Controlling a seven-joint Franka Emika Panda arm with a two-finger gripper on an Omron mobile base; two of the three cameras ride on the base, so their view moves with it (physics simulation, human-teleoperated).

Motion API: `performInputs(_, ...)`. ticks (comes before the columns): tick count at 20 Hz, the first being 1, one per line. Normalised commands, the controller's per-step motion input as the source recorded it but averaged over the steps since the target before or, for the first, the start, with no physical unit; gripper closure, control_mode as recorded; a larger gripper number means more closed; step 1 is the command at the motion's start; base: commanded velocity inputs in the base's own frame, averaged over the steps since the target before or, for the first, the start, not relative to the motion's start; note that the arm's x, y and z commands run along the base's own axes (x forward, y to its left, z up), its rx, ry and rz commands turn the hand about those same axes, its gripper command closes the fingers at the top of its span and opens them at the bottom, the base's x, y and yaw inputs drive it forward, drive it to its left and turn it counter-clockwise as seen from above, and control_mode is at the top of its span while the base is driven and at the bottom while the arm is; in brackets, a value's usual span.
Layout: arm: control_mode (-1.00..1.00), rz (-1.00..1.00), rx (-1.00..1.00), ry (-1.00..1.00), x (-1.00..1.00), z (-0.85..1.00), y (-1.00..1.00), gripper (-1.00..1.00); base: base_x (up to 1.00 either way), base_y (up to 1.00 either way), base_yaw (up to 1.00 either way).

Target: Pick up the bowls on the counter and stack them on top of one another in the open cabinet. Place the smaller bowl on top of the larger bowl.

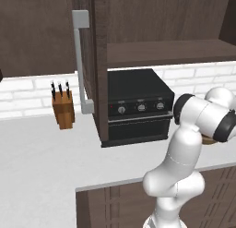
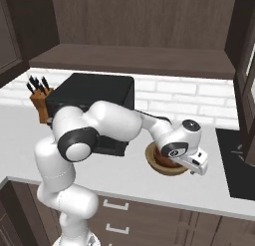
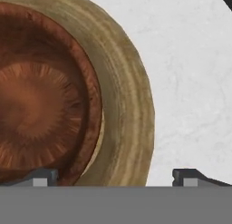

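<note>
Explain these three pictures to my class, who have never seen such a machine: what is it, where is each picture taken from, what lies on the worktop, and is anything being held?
This is a computer-rendered kitchen. The machine is a white robot arm with dark joints, ending in a two-finger gripper. Two pictures come from cameras behind the arm, one to its left and one to its right, looking forward and down. The third comes from a camera on the hand itself, looking along the fingers.

On the whitish counter stand a black oven and a wooden knife block. Above is a dark wood open cabinet with a shelf. To the right of the oven, the smaller bowl, reddish-brown, sits inside the larger bowl, light tan, both on the counter.

The gripper hovers low over the bowls with its fingers spread apart, one tip over the smaller bowl, one over bare counter. Nothing is held.
</note>
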Motion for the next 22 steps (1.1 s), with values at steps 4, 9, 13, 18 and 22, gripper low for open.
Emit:
performInputs(4,-1.0,-0.01,0.01,0.0,0.0,-0.29,0.15,1.0,0.0,0.0,0.0)
performInputs(9,-1.0,-0.02,0.01,-0.02,0.05,-0.23,0.03,1.0,0.0,0.0,0.0)
performInputs(13,-1.0,-0.01,0.0,-0.01,0.03,-0.16,0.09,1.0,0.0,0.0,0.0)
performInputs(18,-1.0,-0.09,0.05,-0.23,-0.71,0.94,0.0,1.0,0.0,0.0,0.0)
performInputs(22,-1.0,-0.11,0.04,-0.33,-0.86,1.0,0.13,1.0,0.0,0.0,0.0)
